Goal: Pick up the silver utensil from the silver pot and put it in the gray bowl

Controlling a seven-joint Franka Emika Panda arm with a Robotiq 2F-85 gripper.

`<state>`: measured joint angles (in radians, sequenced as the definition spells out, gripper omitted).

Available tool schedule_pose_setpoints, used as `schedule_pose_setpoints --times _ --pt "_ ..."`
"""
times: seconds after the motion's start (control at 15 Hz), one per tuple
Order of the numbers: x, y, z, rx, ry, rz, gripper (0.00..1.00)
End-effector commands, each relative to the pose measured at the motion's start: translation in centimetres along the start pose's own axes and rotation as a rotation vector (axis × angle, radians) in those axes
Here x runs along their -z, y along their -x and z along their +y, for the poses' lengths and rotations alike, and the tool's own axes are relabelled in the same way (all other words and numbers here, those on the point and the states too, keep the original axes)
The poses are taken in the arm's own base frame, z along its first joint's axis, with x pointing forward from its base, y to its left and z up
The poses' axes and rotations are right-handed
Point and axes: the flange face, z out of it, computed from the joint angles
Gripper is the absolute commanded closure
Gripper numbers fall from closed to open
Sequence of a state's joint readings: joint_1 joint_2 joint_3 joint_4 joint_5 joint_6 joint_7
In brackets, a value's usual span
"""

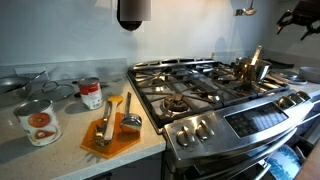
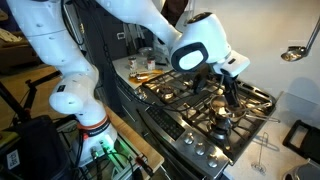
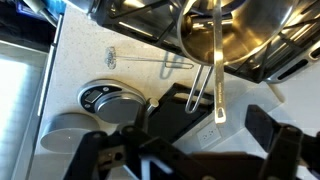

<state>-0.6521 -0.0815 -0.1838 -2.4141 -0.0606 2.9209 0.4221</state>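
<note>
Far left in the wrist view, your gray bowl [image 3: 62,135] sits on the pale desk [image 3: 85,50], with a round ribbed metal piece [image 3: 108,100] just beside it. Moving right, a thin wire tool [image 3: 150,65] lies flat on the desk. Next comes your target: the silver utensil [image 3: 215,65] is in the silver pot [image 3: 250,30], its long handle leaning out over the rim and well apart from the bowl. Along the bottom edge, your claw [image 3: 190,150] is spread wide, fingers far apart, gripping nothing and clear of the handle.

In an exterior view, cans and an orange board are on the left and the stove [image 1: 200,90] is in the middle. The pot [image 1: 252,70] is at its right end with the utensil standing in it. In an exterior view, your claw [image 2: 232,95] hangs just above the pot [image 2: 222,120].
</note>
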Motion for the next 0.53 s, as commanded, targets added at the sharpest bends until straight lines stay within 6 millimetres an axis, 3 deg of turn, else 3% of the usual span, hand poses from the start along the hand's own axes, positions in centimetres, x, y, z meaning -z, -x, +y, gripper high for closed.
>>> schedule_pose_setpoints --times 0.0,0.47 --pt "-4.5 -2.2 -1.3 -0.049 0.037 -0.058 0.0" --pt "-10.2 -4.0 -4.1 -0.082 0.037 -0.069 0.0"
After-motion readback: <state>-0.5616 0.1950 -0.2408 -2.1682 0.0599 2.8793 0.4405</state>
